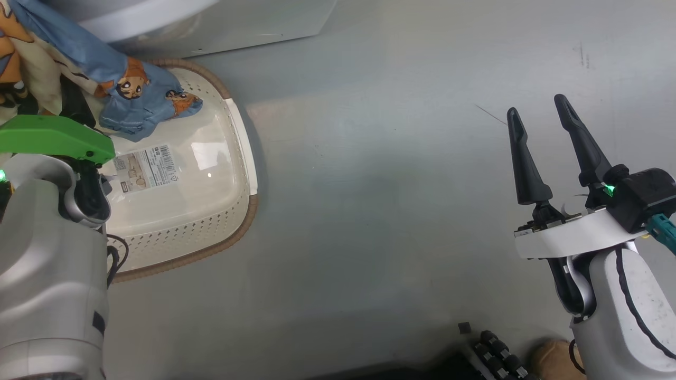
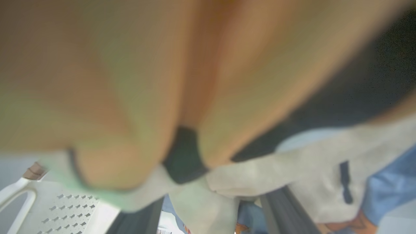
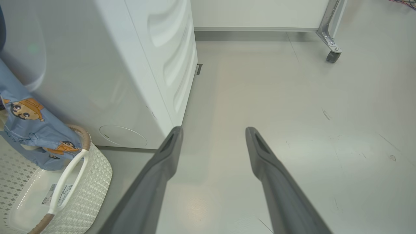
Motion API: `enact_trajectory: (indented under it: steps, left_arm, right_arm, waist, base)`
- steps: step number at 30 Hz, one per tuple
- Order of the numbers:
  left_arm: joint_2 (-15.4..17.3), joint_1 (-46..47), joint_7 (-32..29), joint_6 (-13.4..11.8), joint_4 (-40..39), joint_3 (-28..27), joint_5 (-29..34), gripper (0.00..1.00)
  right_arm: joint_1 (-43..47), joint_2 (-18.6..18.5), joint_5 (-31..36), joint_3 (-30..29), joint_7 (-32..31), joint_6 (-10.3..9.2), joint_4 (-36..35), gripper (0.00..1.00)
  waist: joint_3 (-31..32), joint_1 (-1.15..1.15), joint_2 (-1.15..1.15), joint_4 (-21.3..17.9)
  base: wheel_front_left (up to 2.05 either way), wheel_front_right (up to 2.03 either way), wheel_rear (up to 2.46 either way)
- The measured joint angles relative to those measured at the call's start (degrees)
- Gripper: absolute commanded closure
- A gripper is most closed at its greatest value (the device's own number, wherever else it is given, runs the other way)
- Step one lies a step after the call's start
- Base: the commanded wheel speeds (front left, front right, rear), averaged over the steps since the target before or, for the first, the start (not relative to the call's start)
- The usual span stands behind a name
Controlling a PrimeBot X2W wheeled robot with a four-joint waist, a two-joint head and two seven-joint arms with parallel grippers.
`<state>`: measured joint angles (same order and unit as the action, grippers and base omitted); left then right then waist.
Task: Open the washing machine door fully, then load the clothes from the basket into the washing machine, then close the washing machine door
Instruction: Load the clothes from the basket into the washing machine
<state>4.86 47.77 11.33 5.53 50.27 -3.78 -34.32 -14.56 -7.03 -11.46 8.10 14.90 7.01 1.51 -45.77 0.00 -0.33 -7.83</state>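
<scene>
The clothes, light blue with orange cartoon figures, hang from the upper left down into the basket, with only their lower end resting in it. The cream basket stands on the floor against the white washing machine. My left arm reaches up under the fabric. In the left wrist view its fingers stand apart, with blurred cloth lying over and between them and hiding the tips. My right gripper hovers open and empty over bare floor, far right of the basket. The washing machine door is out of view.
Grey floor stretches between the basket and my right arm. A metal frame leg on a caster stands near the back wall. Dark parts of my own base show at the bottom edge.
</scene>
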Motion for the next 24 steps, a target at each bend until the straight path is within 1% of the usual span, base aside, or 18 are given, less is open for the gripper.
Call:
enact_trajectory:
  steps: [1, 2, 4, 5, 6, 11, 18, 24]
  left_arm:
    - [0.0, 0.2, 0.4, 0.0, 0.3, 0.0, 0.0, 0.00]
    - [0.0, 0.4, 0.8, 0.0, 0.7, 0.0, 0.0, 0.09]
    - [0.0, 0.7, 1.1, 0.1, 1.1, 0.0, 0.0, 0.51]
    - [-0.1, 0.9, 1.4, 0.1, 1.3, 0.1, 0.0, 0.51]
    - [-0.1, 1.0, 1.4, 0.3, 1.4, 0.1, 0.0, 1.00]
    - [-0.5, 1.7, 2.9, 0.6, 2.1, 0.3, 0.5, 1.00]
    - [-1.1, 0.0, 3.2, 1.0, 1.9, -1.5, 0.4, 1.00]
    - [-2.1, -4.5, 3.2, 1.1, -4.3, -3.6, 0.6, 1.00]
  right_arm:
    - [-0.3, 0.0, 0.0, 0.0, 0.0, 0.00, 0.0, 0.00]
    - [-0.4, 0.0, 0.0, 0.0, 0.0, 0.00, 0.0, 0.00]
    - [-0.4, 0.0, 0.0, -0.1, 0.0, 0.00, 0.0, 0.00]
    - [-0.4, 0.0, 0.0, -0.2, 0.0, 0.00, 0.0, 0.00]
    - [-0.5, 0.0, 0.0, -0.2, 0.0, 0.00, 0.0, 0.00]
    - [-0.5, 0.0, 0.0, -1.3, 0.0, 0.00, 0.0, 0.00]
    - [-0.7, 0.9, 0.0, -1.5, 0.0, 0.00, 0.8, 0.00]
    - [-0.7, 1.5, -0.2, -1.5, 0.0, 0.00, 1.8, 0.00]
  waist:
    - [-0.2, 0.00, 0.00, 0.0]
    - [-0.4, 0.00, 0.00, 0.0]
    - [-0.6, 0.00, 0.00, 0.1]
    - [-0.6, 0.00, 0.00, 0.1]
    - [-0.7, 0.00, 0.00, 0.1]
    - [-0.6, 0.00, 0.00, 0.7]
    - [1.2, 0.00, 0.00, 1.6]
    - [3.7, 0.00, 0.00, 2.3]
  base:
    - [0.00, 0.00, 0.00]
    - [0.00, 0.00, 0.00]
    - [0.00, 0.00, 0.00]
    - [0.00, 0.00, 0.00]
    - [0.00, 0.00, 0.00]
    - [0.00, 0.00, 0.00]
    - [0.00, 0.00, 0.00]
    - [0.00, 0.00, 0.00]
